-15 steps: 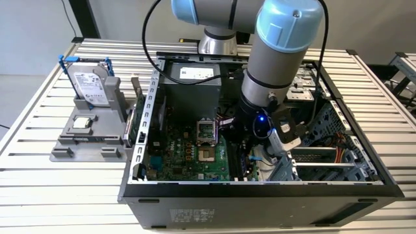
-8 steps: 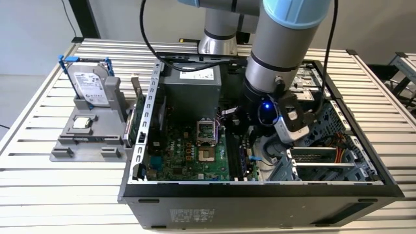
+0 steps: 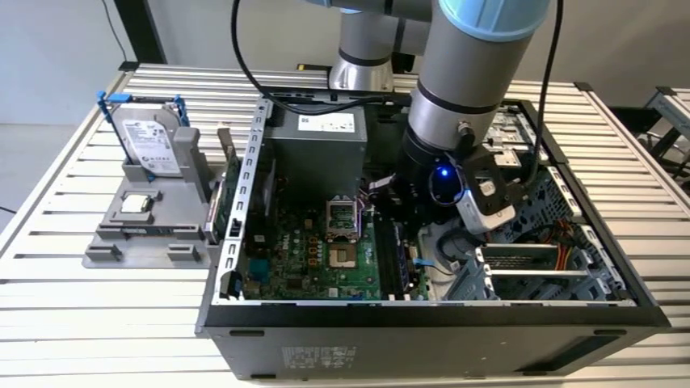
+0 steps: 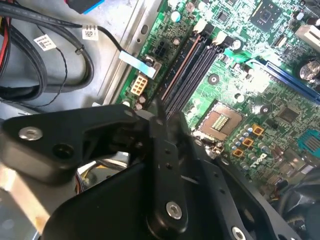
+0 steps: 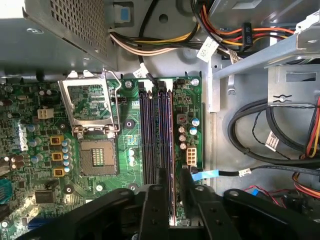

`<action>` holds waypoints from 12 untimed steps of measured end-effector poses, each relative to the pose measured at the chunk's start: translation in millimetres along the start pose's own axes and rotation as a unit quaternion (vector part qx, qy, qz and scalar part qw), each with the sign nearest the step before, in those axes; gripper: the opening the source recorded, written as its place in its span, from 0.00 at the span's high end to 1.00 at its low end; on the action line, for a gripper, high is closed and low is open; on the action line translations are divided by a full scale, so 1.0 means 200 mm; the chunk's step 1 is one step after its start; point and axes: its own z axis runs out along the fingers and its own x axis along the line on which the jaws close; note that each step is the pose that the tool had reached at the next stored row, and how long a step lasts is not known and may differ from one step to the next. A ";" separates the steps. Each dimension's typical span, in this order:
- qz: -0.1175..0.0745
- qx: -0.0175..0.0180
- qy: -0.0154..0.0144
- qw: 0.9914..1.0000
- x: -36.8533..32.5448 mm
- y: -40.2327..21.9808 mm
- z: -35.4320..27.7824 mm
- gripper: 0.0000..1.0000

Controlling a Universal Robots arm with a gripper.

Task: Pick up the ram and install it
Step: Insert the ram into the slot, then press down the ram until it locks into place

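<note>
In the exterior view my gripper (image 3: 401, 241) is down inside the open computer case (image 3: 431, 314), over the black memory slots (image 3: 395, 279) beside the processor socket. In both wrist views the black fingers (image 5: 152, 207) stand close together around a thin dark edge, the ram (image 5: 170, 187), which lies in line with the outermost slot. The neighbouring slots (image 5: 149, 140) show brown insides with nothing in them. In the second wrist view the gripper (image 4: 158, 119) meets at the near end of the slots (image 4: 192, 70). How deep the ram sits is hidden.
The open processor socket (image 5: 97, 155) lies beside the slots. Cable bundles (image 5: 260, 130) and the drive cage (image 3: 539, 267) crowd the other side, with the power supply (image 3: 318, 149) behind. Outside the case, a grey stand (image 3: 140, 238) carries a hard drive in a blue frame (image 3: 151, 141).
</note>
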 end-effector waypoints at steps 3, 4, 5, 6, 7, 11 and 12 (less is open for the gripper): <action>0.000 0.000 0.000 1.000 0.000 0.000 0.000 1.00; 0.000 0.000 0.000 1.000 0.000 0.000 0.000 1.00; 0.000 0.000 0.000 1.000 0.000 0.000 0.000 1.00; 0.000 0.000 0.000 1.000 0.000 0.000 0.000 1.00; 0.000 0.000 0.000 1.000 0.000 0.000 0.000 1.00; 0.000 0.000 0.000 1.000 0.000 0.000 0.000 1.00; 0.000 0.000 0.000 1.000 0.000 0.000 0.000 1.00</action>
